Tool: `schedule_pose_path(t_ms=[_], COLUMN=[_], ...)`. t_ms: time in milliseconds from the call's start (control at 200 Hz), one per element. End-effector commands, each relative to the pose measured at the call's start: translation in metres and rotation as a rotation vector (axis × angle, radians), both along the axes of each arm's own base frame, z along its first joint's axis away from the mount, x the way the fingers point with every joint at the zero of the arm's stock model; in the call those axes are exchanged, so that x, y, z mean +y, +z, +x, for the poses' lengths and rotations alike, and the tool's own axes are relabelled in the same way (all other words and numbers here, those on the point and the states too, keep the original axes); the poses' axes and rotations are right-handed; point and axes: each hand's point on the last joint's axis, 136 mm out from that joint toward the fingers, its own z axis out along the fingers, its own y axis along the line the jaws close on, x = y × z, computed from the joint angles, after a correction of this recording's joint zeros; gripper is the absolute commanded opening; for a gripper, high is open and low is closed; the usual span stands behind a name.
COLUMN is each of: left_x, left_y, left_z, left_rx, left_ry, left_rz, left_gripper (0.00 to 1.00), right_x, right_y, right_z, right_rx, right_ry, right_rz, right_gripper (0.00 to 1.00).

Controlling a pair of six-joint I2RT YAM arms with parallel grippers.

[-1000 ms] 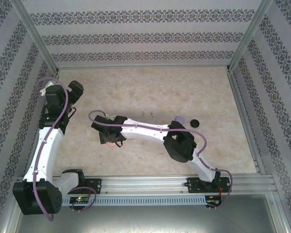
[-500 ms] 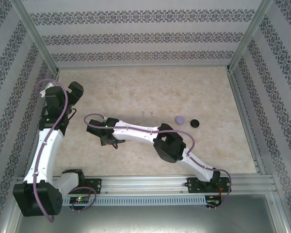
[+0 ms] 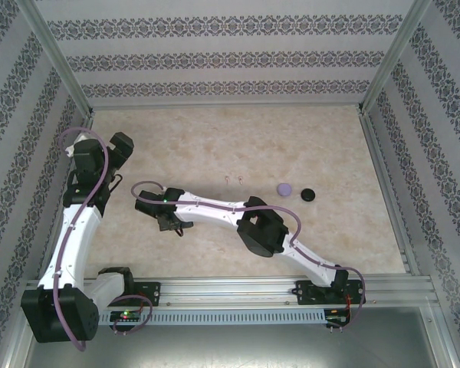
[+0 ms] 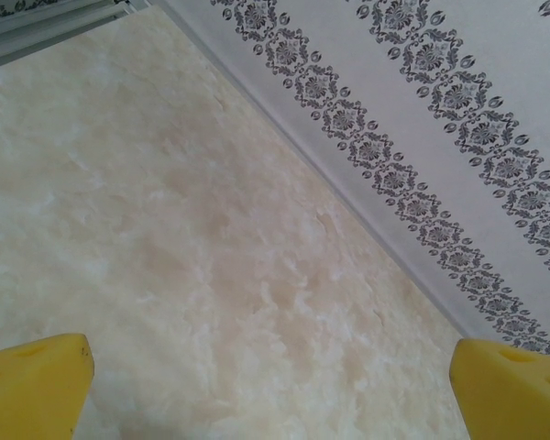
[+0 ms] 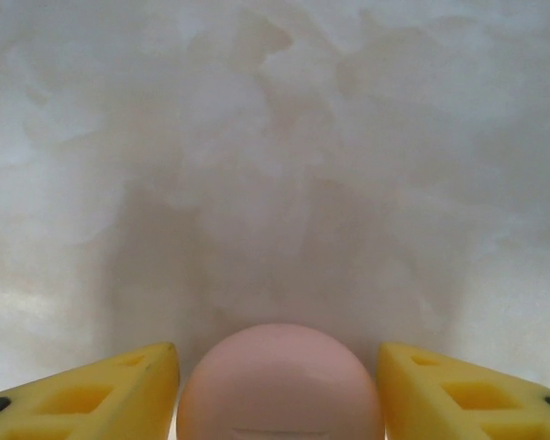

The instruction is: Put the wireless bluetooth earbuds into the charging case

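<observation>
Quickly: left gripper [image 4: 273, 385] spread wide, idle over bare table [image 4: 211, 229]. Right gripper [image 5: 277, 350] straddles pink case [image 5: 280, 390]; can't tell if the pads touch. Centre it and squeeze gently, or the round shell may squirt out. Pale earbuds [image 3: 231, 179] lie loose at its 2 o'clock, purple disc [image 3: 284, 188] and black disc [image 3: 308, 195] beyond.

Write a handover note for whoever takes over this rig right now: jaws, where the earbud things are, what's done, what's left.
Left gripper: jaws wide open, empty, over bare marbled tabletop.
Right gripper: jaws flank the pale pink round disc, probably a charging case; I cannot tell whether they grip it.
Two tiny pale pink earbuds lie loose mid-table. The purple round disc and black round disc sit to their right, untouched.
Done: no earbud inserted.
Left: likely open the pink disc, seat the pink earbuds, then deal with the other discs.
</observation>
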Motion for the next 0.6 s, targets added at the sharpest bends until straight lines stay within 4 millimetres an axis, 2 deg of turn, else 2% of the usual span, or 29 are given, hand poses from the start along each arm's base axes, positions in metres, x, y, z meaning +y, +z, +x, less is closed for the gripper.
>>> schedule_pose_path(t_ms=[0, 210, 305, 490, 600], left_x=[0.003, -0.001, -0.004, -0.024, -0.047], left_y=[0.010, 0.002, -0.001, -0.008, -0.015], left_z=[-0.002, -0.003, -0.002, 0.005, 0.015], left_rx=[-0.045, -0.038, -0.028, -0.014, -0.075], left_ry=[0.011, 0.004, -0.006, -0.134, -0.267], left_rz=[-0.007, -0.041, -0.072, -0.078, -0.106], left_gripper=[0.99, 0.99, 1.00, 1.00, 0.99], right_x=[0.004, -0.001, -0.010, -0.050, -0.083], right_y=[-0.011, 0.002, 0.013, 0.042, 0.059], right_z=[-0.012, -0.012, -0.007, 0.013, 0.030], right_rx=[0.026, 0.004, -0.018, -0.067, -0.098], right_ry=[-0.002, -0.018, -0.032, -0.084, -0.130], right_rz=[-0.012, 0.016, 0.041, 0.079, 0.106], right_gripper=[0.52, 0.37, 0.35, 0.35, 0.35])
